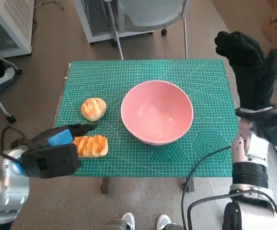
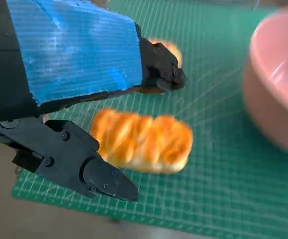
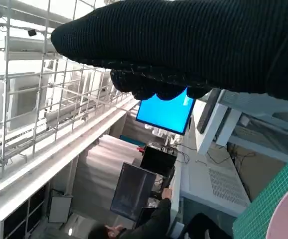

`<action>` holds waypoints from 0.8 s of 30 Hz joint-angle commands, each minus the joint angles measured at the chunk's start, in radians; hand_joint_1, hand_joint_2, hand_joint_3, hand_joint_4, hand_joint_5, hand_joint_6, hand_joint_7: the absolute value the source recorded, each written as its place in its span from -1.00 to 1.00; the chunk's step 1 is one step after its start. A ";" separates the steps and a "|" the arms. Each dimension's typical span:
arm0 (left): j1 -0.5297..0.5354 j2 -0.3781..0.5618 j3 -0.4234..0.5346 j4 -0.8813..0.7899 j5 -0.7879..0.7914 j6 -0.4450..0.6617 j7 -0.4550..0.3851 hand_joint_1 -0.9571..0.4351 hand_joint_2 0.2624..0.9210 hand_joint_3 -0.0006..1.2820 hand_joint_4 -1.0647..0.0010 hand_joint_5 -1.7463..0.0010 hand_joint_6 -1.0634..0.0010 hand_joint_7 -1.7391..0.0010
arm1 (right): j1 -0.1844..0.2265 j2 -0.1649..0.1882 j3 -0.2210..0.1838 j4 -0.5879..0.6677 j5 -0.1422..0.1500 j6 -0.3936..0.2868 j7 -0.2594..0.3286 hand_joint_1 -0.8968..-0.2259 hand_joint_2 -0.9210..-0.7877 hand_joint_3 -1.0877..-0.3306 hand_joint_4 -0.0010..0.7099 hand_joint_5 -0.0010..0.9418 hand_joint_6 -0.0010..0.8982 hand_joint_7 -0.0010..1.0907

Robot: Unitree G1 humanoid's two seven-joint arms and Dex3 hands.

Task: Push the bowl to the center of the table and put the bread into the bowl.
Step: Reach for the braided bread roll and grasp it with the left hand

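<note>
The pink bowl stands near the middle of the green mat. Left of it lie a round bun and, nearer the front edge, a long braided bread. My left hand hovers over the front left corner, just left of the long bread, fingers apart and holding nothing. The left wrist view shows the long bread beyond the spread fingers, the bun partly hidden, and the bowl. My gloved right hand is raised off the table's right edge, empty.
A chair and a white cabinet stand beyond the table's far edge. Cables hang by my right arm. White shoes show below the front edge. In the right wrist view a person sits at monitors.
</note>
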 commanded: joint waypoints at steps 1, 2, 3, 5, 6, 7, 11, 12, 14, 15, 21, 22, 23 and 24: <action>-0.038 -0.021 -0.063 0.093 0.041 -0.017 0.019 0.17 0.55 -1.00 0.69 1.00 0.40 0.99 | 0.002 -0.005 0.007 0.018 -0.008 0.017 0.001 -0.20 -1.00 0.01 -0.18 -0.99 -0.08 -0.96; -0.047 -0.028 -0.079 0.118 0.051 -0.019 0.023 0.17 0.55 -1.00 0.69 1.00 0.40 0.99 | 0.002 -0.006 0.008 0.018 -0.009 0.017 0.000 -0.20 -1.00 0.00 -0.18 -0.99 -0.08 -0.96; -0.054 -0.033 -0.089 0.135 0.058 -0.020 0.027 0.16 0.56 -1.00 0.70 1.00 0.39 0.99 | 0.002 -0.006 0.008 0.019 -0.009 0.017 0.000 -0.20 -1.00 0.00 -0.18 -0.99 -0.08 -0.96; -0.070 -0.046 -0.113 0.177 0.075 -0.023 0.039 0.14 0.56 -0.99 0.70 1.00 0.39 0.99 | 0.001 -0.007 0.008 0.019 -0.008 0.019 0.001 -0.20 -1.00 -0.01 -0.18 -1.00 -0.08 -0.96; -0.081 -0.057 -0.129 0.211 0.087 -0.027 0.051 0.14 0.56 -0.99 0.70 1.00 0.39 0.99 | 0.001 -0.008 0.009 0.019 -0.007 0.021 0.002 -0.20 -1.00 -0.01 -0.18 -1.00 -0.08 -0.96; -0.090 -0.065 -0.139 0.235 0.095 -0.030 0.060 0.13 0.56 -0.99 0.70 1.00 0.39 0.99 | 0.001 -0.008 0.009 0.018 -0.006 0.022 0.002 -0.20 -1.00 -0.01 -0.18 -1.00 -0.08 -0.96; -0.121 -0.106 -0.177 0.349 0.126 -0.057 0.117 0.17 0.57 -0.99 0.69 0.99 0.38 0.99 | 0.005 -0.010 0.010 0.013 -0.006 0.024 0.004 -0.22 -1.00 0.00 -0.18 -1.00 -0.08 -0.96; -0.131 -0.119 -0.190 0.391 0.140 -0.071 0.144 0.18 0.57 -0.99 0.68 0.99 0.37 0.99 | 0.007 -0.010 0.010 0.010 -0.006 0.025 0.004 -0.22 -1.00 0.00 -0.18 -1.00 -0.08 -0.96; -0.147 -0.137 -0.211 0.461 0.164 -0.098 0.190 0.24 0.59 -0.99 0.63 0.98 0.33 0.98 | 0.011 -0.010 0.011 0.003 -0.004 0.026 0.006 -0.22 -1.00 0.00 -0.18 -1.00 -0.08 -0.96; -0.153 -0.143 -0.219 0.489 0.173 -0.111 0.210 0.28 0.61 -0.99 0.57 0.98 0.28 0.98 | 0.012 -0.010 0.011 0.001 -0.003 0.027 0.006 -0.22 -1.00 0.00 -0.18 -1.00 -0.08 -0.96; -0.197 -0.166 -0.273 0.662 0.255 -0.191 0.350 0.45 0.82 -0.96 0.15 0.96 -0.10 0.95 | 0.022 -0.009 0.013 -0.018 0.001 0.030 0.008 -0.22 -1.00 0.00 -0.18 -1.00 -0.08 -0.96; -0.202 -0.163 -0.279 0.684 0.265 -0.212 0.376 0.47 0.88 -0.96 0.00 0.96 -0.21 0.95 | 0.025 -0.008 0.013 -0.023 0.002 0.030 0.009 -0.22 -1.00 0.00 -0.18 -1.00 -0.08 -0.96; -0.207 -0.161 -0.283 0.701 0.272 -0.228 0.394 0.56 0.90 -0.93 -0.03 0.67 -0.29 0.94 | 0.027 -0.008 0.014 -0.027 0.003 0.031 0.009 -0.22 -1.00 0.00 -0.18 -1.00 -0.08 -0.96; -0.208 -0.154 -0.286 0.708 0.282 -0.247 0.420 0.68 0.94 -0.85 -0.04 0.23 -0.42 0.92 | 0.031 -0.008 0.014 -0.032 0.004 0.031 0.010 -0.22 -1.00 0.00 -0.18 -1.00 -0.08 -0.96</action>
